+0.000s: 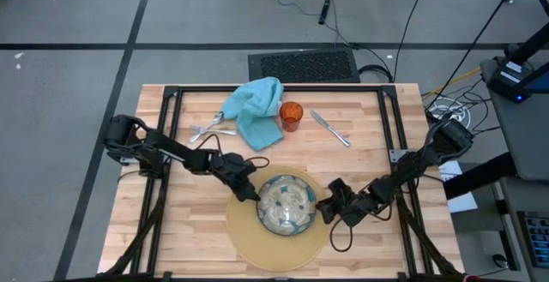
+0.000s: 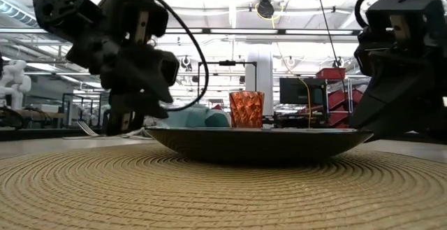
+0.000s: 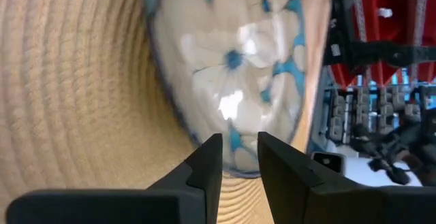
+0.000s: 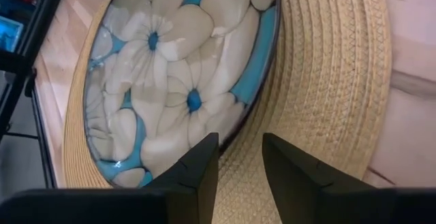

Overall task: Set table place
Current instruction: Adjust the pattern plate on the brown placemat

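**Me:** High view first: the bowl [image 1: 287, 205] sits on the round mat [image 1: 244, 239], near the front edge of the surface [image 1: 377, 248]. My left gripper [image 1: 255, 194] is at the bowl's left rim and my right gripper [image 1: 324, 212] is at its right rim, one on each side.

**Partner:** Are you holding the bowl?

**Me:** I don't think so. In the left wrist view the fingers [image 3: 204, 166] stand slightly apart with the rim just beyond their tips and nothing between them. The right wrist view shows the same: a narrow gap, the bowl's edge ahead of it and the mat beneath. I'd call both released. The bowl rests flat on the mat in the low view.

**Partner:** Why one on each side?

**Me:** My guess is that two opposed grippers can carry or centre a wide, shallow dish without tipping it.

**Partner:** And the rest of the setting?

**Me:** It's all still at the far side. The teal napkin [image 1: 256, 111] is bunched up, with the orange cup [image 1: 291, 115] just to its right, the knife [image 1: 330, 129] further right, and the fork and spoon [image 1: 208, 128] lying crossed to its left. None of it is laid beside the mat yet.

**Partner:** Any writing or brand marks?

**Me:** None I can read. The bowl has only a blue and cream flower pattern.
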You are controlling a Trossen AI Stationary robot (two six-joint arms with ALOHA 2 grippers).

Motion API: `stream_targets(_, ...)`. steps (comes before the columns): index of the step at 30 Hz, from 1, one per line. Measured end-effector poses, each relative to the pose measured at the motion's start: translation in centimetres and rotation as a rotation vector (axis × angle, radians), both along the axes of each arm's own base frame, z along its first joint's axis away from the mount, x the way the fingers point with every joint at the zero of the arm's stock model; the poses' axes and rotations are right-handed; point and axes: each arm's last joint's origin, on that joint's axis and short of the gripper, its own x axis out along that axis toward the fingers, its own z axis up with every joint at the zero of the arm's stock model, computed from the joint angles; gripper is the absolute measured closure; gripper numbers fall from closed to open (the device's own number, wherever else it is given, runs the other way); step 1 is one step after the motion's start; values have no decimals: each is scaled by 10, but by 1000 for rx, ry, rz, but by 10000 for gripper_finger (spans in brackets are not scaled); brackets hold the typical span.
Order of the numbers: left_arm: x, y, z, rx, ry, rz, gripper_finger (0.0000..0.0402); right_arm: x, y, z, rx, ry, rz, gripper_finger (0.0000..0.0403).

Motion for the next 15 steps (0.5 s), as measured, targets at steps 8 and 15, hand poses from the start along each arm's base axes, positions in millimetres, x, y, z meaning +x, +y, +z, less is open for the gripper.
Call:
stream_targets(8, -1, 1, 2, 1, 8, 19, 324, 15, 0, -11, 32, -40, 43, 298)
stream_targets(15, -3, 6, 4, 12, 20, 39, 324, 18, 1, -13, 32, -59, 66, 298)
